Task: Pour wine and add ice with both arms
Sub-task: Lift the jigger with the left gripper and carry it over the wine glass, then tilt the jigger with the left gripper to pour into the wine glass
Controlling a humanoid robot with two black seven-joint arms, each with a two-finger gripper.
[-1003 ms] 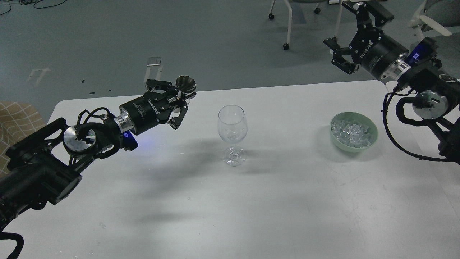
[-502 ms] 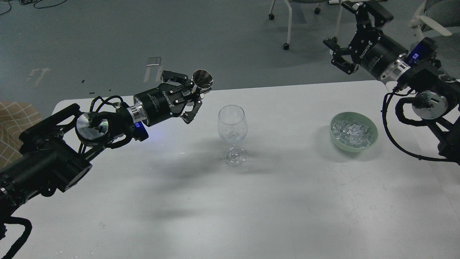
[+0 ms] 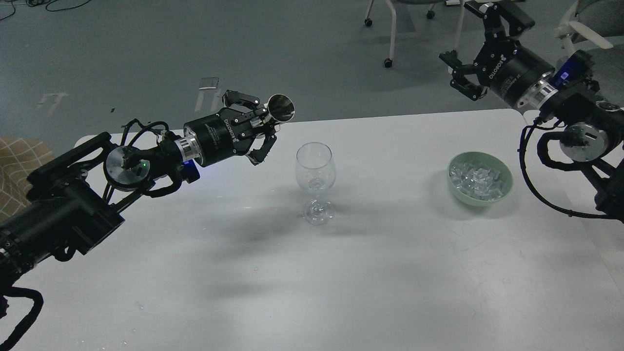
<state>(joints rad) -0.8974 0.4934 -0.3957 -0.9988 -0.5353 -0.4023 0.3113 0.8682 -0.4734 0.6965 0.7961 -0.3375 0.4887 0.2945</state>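
Presently: left gripper (image 3: pixel 265 127) clamping steel cup (image 3: pixel 281 107) at glass's (image 3: pixel 315 168) ten o'clock, right gripper (image 3: pixel 472 63) splayed, empty; risk: tipping short spills wine onto table (image 3: pixel 390 273).

- Wine glass (image 3: pixel 315 180) upright mid-table (image 3: pixel 341 273).
- Bowl (image 3: pixel 480 181) of ice (image 3: pixel 477 176) well right of it.
- Metal cup (image 3: pixel 281 108) up left of glass, above table's far edge.
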